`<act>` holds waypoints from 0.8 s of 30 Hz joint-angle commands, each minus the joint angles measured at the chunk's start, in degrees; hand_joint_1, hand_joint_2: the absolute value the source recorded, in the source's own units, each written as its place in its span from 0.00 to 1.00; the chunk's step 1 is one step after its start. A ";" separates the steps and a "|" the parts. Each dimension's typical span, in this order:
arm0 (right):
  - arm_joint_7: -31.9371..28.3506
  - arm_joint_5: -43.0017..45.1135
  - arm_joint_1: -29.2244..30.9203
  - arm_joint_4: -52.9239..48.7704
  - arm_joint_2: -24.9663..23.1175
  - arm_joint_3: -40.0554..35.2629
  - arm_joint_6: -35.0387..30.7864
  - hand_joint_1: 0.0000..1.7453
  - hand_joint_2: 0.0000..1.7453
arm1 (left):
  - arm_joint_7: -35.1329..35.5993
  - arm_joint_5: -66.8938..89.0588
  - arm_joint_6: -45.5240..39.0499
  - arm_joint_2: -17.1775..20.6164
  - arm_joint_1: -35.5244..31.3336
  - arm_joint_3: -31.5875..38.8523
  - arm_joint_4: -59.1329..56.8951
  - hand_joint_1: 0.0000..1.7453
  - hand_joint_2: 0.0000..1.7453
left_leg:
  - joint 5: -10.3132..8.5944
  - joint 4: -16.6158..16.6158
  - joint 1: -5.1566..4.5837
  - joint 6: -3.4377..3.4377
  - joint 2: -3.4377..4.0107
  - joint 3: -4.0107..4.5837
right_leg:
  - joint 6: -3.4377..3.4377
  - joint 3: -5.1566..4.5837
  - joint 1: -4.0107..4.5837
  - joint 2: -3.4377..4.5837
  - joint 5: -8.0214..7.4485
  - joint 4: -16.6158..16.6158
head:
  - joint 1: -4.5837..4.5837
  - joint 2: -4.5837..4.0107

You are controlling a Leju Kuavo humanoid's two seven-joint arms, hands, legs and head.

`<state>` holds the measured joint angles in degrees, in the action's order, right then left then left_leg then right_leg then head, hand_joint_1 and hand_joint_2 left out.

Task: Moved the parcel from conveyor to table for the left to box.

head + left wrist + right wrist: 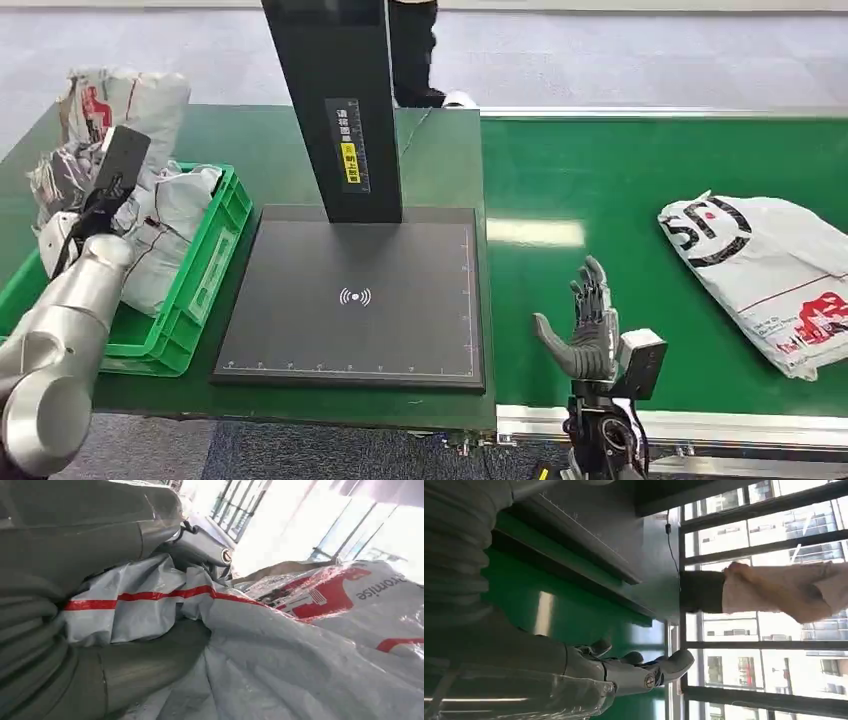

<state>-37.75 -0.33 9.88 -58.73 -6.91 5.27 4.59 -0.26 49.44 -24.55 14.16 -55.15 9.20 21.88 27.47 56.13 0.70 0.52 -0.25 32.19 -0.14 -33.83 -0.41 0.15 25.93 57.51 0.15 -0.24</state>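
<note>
The left hand point(88, 215) is over the green crate point(215, 270) at the table's left end, its fingers point(200, 550) holding a grey, red-striped parcel point(280, 665) above the bagged parcels there. On the green conveyor point(640, 190) the right hand point(585, 335) stands upright, fingers spread, holding nothing. A white parcel point(765, 270) lies on the belt, well apart from those fingers. The black scanner plate point(355, 300) sits between the crate and the belt.

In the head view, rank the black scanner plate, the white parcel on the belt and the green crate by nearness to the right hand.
1. Scanner plate, just to the left of the right hand.
2. White parcel, to its right on the belt.
3. Green crate, far left.
</note>
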 commanded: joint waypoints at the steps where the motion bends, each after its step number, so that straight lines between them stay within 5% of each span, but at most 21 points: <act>1: 1.69 -0.55 0.38 -1.03 -0.51 0.82 0.30 0.00 1.00 | 4.03 0.97 -0.26 1.40 4.27 5.44 -5.42 1.00 1.00 | 0.00 -0.09 -0.05 -0.02 0.08 -0.13 | 0.00 0.09 -0.05 0.06 0.00 -0.04 | 0.00 0.00; 4: 1.80 -0.64 0.59 -0.66 -0.60 0.88 0.26 0.00 1.00 | 4.17 0.70 0.36 2.13 5.22 7.17 -5.57 1.00 1.00 | 0.02 -0.11 -0.04 -0.01 0.18 -0.19 | 0.01 0.12 -0.03 0.15 -0.01 -0.06 | 0.00 0.00; 7: 1.86 -0.75 0.70 -0.33 -0.53 1.02 0.34 0.00 1.00 | 4.56 1.20 0.59 2.34 5.33 8.20 -5.67 0.83 1.00 | 0.02 -0.07 -0.02 -0.01 0.11 -0.14 | 0.01 0.08 -0.02 0.08 0.00 -0.03 | -0.04 0.00; 8: 1.86 -0.75 0.70 -0.33 -0.53 1.02 0.34 0.00 1.00 | 4.56 1.20 0.59 2.34 5.33 8.20 -5.67 0.03 1.00 | 0.01 -0.04 -0.01 -0.01 0.06 -0.08 | 0.00 0.04 -0.01 0.03 0.00 -0.03 | 0.00 0.00; 14: 1.68 -1.44 2.55 2.03 -0.80 1.26 1.01 0.00 1.00 | 1.14 1.47 0.66 1.92 4.39 12.32 -4.36 0.00 1.00 | 0.01 -0.01 0.00 -0.02 0.04 -0.03 | -0.01 0.03 0.00 0.03 -0.01 -0.02 | 0.00 0.00; 20: 1.29 -1.93 3.74 3.94 -0.77 1.31 0.68 0.00 1.00 | -13.41 -4.44 1.09 -0.49 1.74 19.30 0.46 0.00 1.00 | -0.01 0.06 0.06 -0.02 -0.09 0.04 | 0.01 0.02 0.08 -0.11 0.00 -0.01 | 0.00 0.00; 22: 1.11 -1.93 4.08 4.62 -0.82 1.23 0.37 0.00 1.00 | -27.29 -14.53 -0.41 -2.87 1.30 23.46 6.74 0.00 1.00 | -0.02 0.07 0.06 -0.02 -0.14 0.08 | 0.00 0.00 0.07 -0.15 0.00 0.00 | -0.02 0.00; 24: 0.84 -1.82 4.28 5.06 -0.81 1.11 0.03 0.00 1.00 | -26.87 -19.35 0.71 -3.86 2.90 20.80 13.73 0.00 1.00 | -0.02 0.13 0.10 -0.03 -0.20 0.14 | 0.00 -0.04 0.11 -0.22 0.00 0.01 | -0.02 0.00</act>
<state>-36.30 -2.19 10.92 -59.10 -7.41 5.73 5.49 -9.60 47.12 -24.02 15.80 -49.76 21.64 20.90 27.46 56.14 0.70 0.53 -0.27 32.19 -0.14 -33.85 -0.40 0.14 25.93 57.51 0.13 -0.24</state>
